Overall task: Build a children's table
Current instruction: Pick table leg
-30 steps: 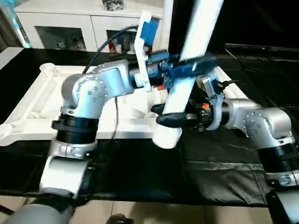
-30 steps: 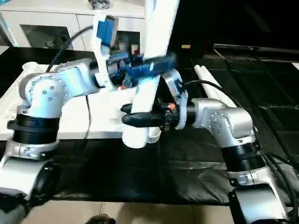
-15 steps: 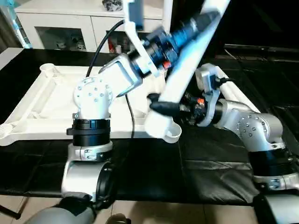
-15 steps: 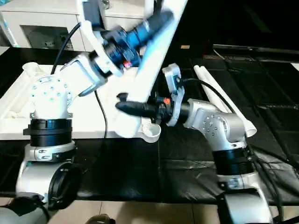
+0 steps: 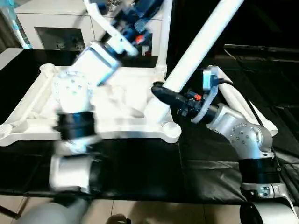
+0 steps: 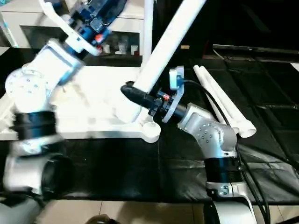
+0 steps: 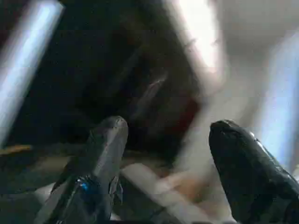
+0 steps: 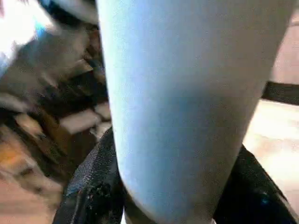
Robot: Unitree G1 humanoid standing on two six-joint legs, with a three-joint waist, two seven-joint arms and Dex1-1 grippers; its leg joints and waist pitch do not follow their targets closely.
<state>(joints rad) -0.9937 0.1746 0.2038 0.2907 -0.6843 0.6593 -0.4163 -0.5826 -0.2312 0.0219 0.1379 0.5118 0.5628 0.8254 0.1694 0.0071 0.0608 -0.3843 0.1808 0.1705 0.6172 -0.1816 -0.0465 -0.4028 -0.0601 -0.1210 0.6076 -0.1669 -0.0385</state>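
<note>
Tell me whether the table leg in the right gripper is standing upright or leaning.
Leaning. The leg slants up from the tabletop's near corner toward the robot's right, with the right gripper clamped around its lower part.

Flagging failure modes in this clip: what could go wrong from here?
1. The right gripper alone holds the long leg, low down and tilted; it may slip or swing.
2. The leg's foot is beside the tabletop's corner socket, so it may miss.
3. The open left gripper is raised near the cabinet.
</note>
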